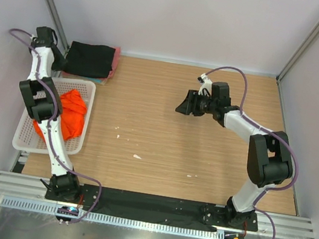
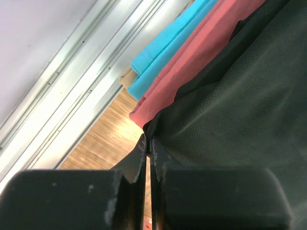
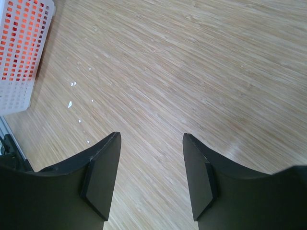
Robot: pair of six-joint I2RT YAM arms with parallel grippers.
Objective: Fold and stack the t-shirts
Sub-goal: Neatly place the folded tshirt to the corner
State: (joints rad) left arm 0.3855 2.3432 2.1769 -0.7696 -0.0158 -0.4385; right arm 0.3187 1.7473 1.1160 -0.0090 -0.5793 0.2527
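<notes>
A folded black t-shirt lies on a pinkish-red t-shirt at the table's back left. In the left wrist view the black t-shirt covers the pinkish-red one. My left gripper is at the stack's left edge. Its jaws are shut, with the tips pinching the black shirt's corner. The bright orange t-shirt lies crumpled in the white mesh basket. My right gripper is open and empty above bare wood mid-table.
A blue folded cloth lies under the pinkish-red shirt, next to the left wall rail. The basket, orange showing through its mesh, sits at the upper left of the right wrist view. Small white flecks dot the wooden table.
</notes>
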